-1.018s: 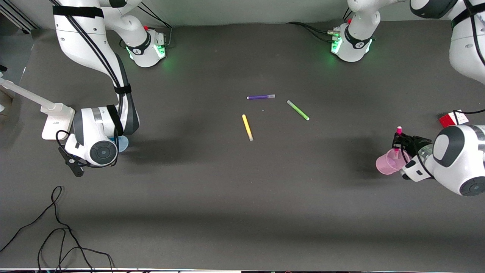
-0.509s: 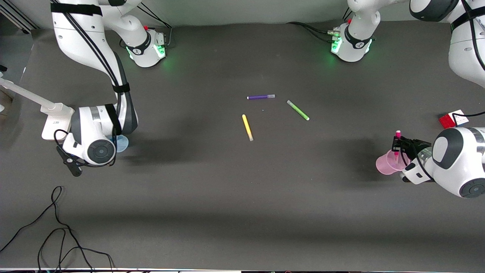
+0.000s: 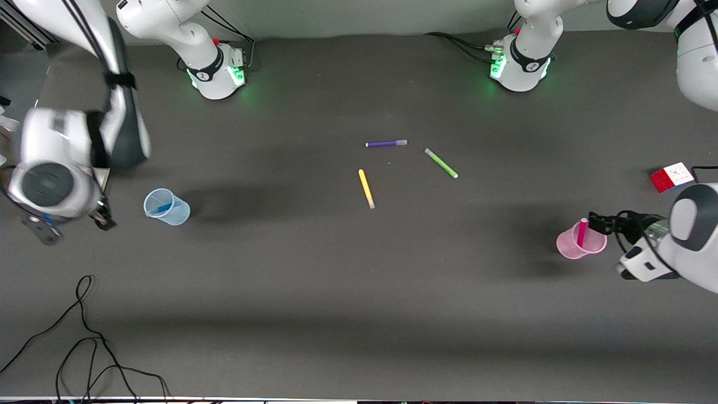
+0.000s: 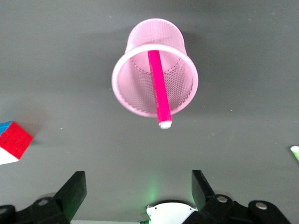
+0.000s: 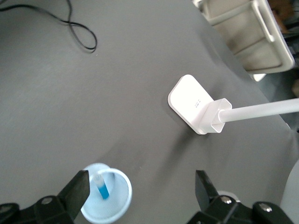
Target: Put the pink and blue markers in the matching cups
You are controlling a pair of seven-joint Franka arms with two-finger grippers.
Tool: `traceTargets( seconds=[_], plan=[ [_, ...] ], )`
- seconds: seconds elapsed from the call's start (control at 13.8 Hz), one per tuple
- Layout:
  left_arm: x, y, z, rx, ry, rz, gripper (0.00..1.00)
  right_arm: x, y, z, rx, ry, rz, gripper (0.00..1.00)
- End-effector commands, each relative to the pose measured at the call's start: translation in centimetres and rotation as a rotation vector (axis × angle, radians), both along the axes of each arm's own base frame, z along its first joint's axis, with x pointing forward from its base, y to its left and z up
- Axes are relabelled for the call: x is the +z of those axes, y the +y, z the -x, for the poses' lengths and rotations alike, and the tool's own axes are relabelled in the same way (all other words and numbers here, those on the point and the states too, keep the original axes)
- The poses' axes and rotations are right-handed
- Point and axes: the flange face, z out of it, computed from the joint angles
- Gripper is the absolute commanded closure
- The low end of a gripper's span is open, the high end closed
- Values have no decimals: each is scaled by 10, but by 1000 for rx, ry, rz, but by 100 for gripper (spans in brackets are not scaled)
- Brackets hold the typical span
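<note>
Markers and cups, sorted pair by pair; both grippers empty.

Left gripper [image 3: 603, 223]: hangs just beside the pink cup [image 3: 581, 241], toward the left arm's end of the table; fingers [image 4: 72, 191] spread wide, holding nothing. In the left wrist view the cup [image 4: 154, 67] sits between the lines of the two fingers, apart from both.

Pink marker [image 3: 582, 232]: stands tilted inside the pink cup, its pale tip poking above the rim on the side toward the left gripper. The left wrist view shows the marker [image 4: 158, 86] leaning across the cup's mouth, not touching either finger.

Right gripper [image 3: 70, 227]: up in the air over the table's edge at the right arm's end, beside the white lamp base [image 5: 192, 103]; fingers [image 5: 74, 191] spread, nothing between them.

Blue cup [image 3: 166, 206]: stands on the table well apart from the right gripper, on its side toward the table's middle. The right wrist view shows the cup [image 5: 108, 199] close by one finger but not touching it.

Blue marker [image 3: 161, 209]: inside the blue cup, leaning against its wall; seen in the right wrist view [image 5: 102, 188] with its pale cap end uppermost.

Other items, all lying flat mid-table, well apart from both grippers: purple marker [image 3: 386, 143], green marker [image 3: 441, 163], yellow marker [image 3: 366, 188].

Colour cube [image 3: 672, 177]: near the left gripper, farther from the front camera than the pink cup.

Black cable [image 3: 84, 331]: looped on the table near the front camera, at the right arm's end.
</note>
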Motion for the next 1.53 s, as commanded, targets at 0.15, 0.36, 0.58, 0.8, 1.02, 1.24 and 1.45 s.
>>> traceTargets(
  seconds=[0.15,0.36,0.58,0.8,1.02,1.24,1.45],
  plan=[
    [131,15,15,-57,-173,73,0,78,-29,28,134,9,-246,0],
    [188,16,39,-43,-255,69,0,115,-39,35,203,-39,-426,0],
    [214,-11,62,-83,-348,30,0,133,-47,46,260,-76,-503,0],
    [230,-50,80,-125,-442,17,0,133,-50,52,335,-50,-523,0],
    [237,-67,99,-127,-498,32,0,131,-24,58,419,-3,-545,0],
    [242,-71,104,-126,-503,38,0,126,-1,79,564,44,-573,0],
    [243,-79,99,-139,-503,44,0,133,3,105,727,46,-695,0]
  ],
)
